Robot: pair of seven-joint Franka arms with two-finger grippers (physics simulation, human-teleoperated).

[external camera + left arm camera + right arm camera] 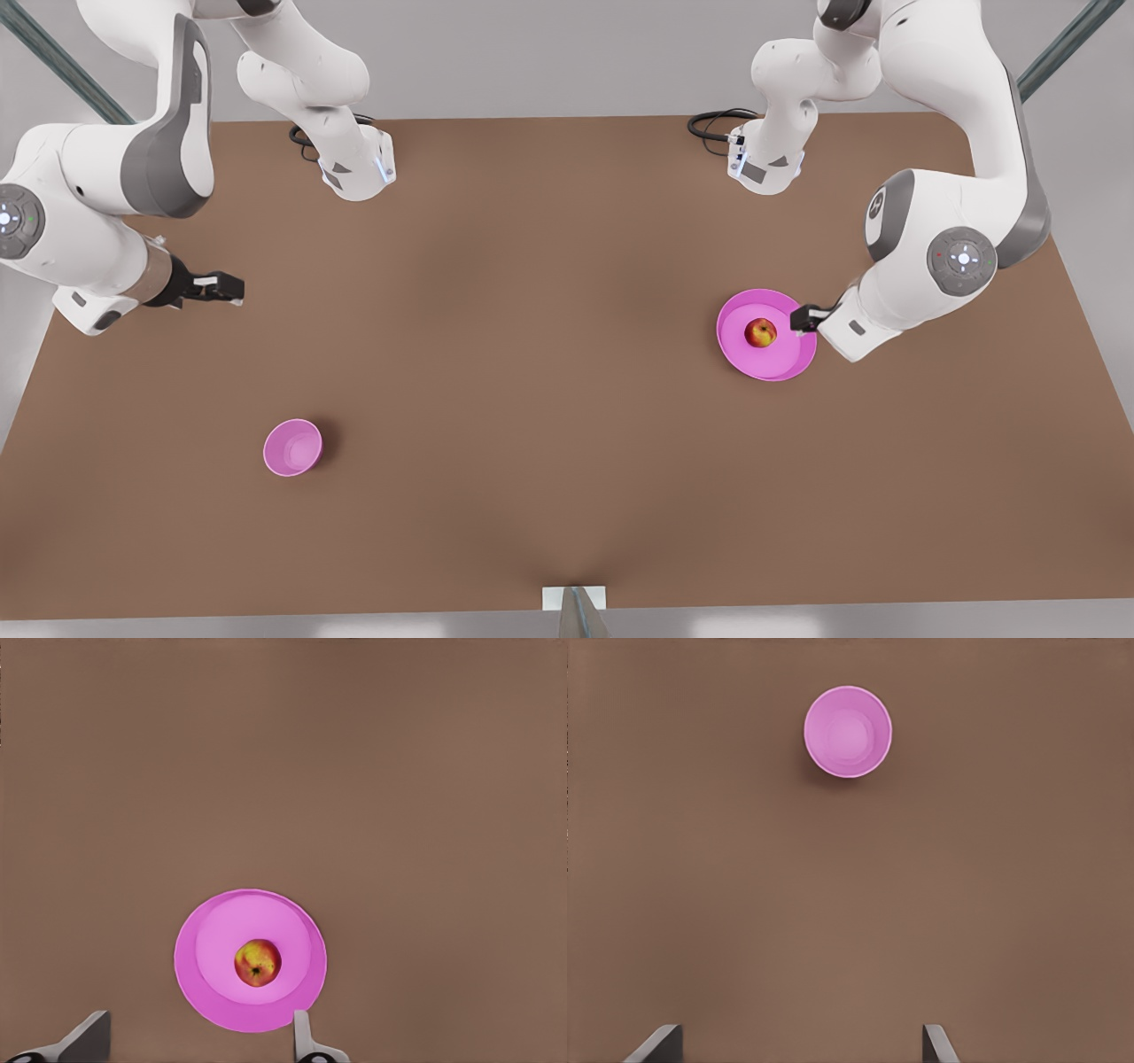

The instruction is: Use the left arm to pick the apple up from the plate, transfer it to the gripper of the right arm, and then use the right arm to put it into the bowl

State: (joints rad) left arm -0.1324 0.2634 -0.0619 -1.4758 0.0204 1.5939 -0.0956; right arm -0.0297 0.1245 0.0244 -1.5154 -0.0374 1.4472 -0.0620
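While the small red-and-yellow apple [760, 333] sits in the wide pink plate [738, 353], my left gripper [802, 318] hovers open beside its rim; my right gripper [232, 287] waits open, well apart from the deep pink bowl [292, 447].

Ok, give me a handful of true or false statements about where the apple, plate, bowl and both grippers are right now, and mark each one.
1. The apple lies on the plate. True.
2. The left gripper is shut on the apple. False: its fingers are open and the apple sits free on the plate.
3. The bowl holds nothing. True.
4. The bowl stands touching the plate. False: they are far apart, the bowl toward the front view's left, the plate toward its right.
5. The right gripper hangs directly over the bowl. False: it waits, open, off to one side of the bowl, above bare table.
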